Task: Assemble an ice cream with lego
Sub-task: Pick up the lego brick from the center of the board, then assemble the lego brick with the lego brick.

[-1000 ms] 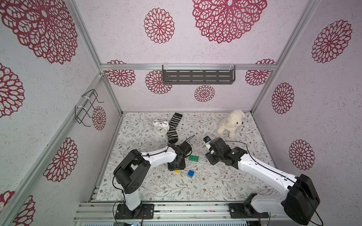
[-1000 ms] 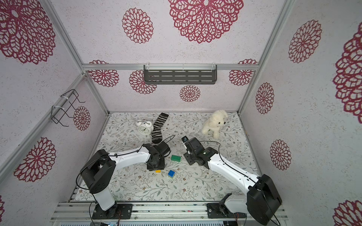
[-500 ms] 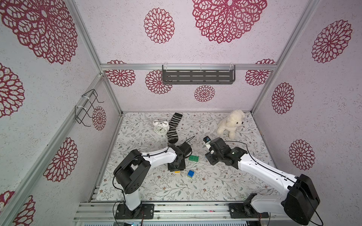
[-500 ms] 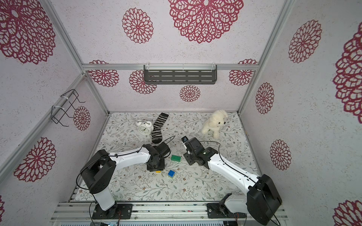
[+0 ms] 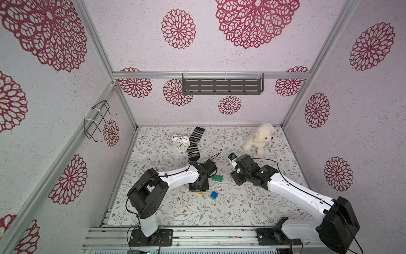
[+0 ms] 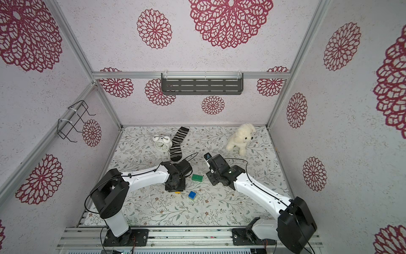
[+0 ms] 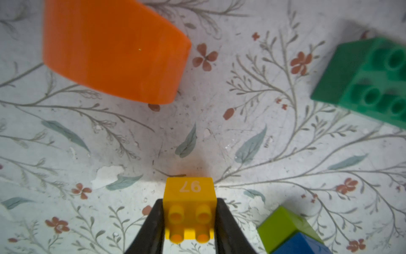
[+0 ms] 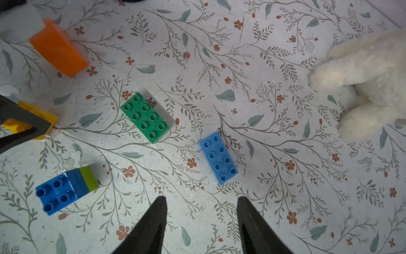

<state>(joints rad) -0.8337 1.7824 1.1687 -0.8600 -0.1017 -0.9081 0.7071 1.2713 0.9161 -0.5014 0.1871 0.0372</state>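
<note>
My left gripper (image 7: 189,220) is shut on the yellow square brick (image 7: 189,198), which rests on the floral mat with its studs facing the camera. The orange half-round (image 7: 114,50) lies beyond it. The dark green long brick (image 7: 369,81) (image 5: 217,178) sits between the two arms. A blue brick stacked on a lime one (image 8: 63,189) (image 5: 214,195) stands upright near the yellow brick. The light blue long brick (image 8: 218,157) lies studs up just ahead of my right gripper (image 8: 201,199), which is open and empty above the mat.
A white plush dog (image 5: 259,138) sits at the back right, close to the right arm. A white alarm clock (image 5: 181,143) and a striped sock (image 5: 195,143) lie at the back. A grey shelf (image 5: 222,85) hangs on the rear wall, a wire rack (image 5: 96,119) on the left wall.
The left jaws have closed the last bit onto the yellow brick. Neither arm nor any other brick has visibly moved.
</note>
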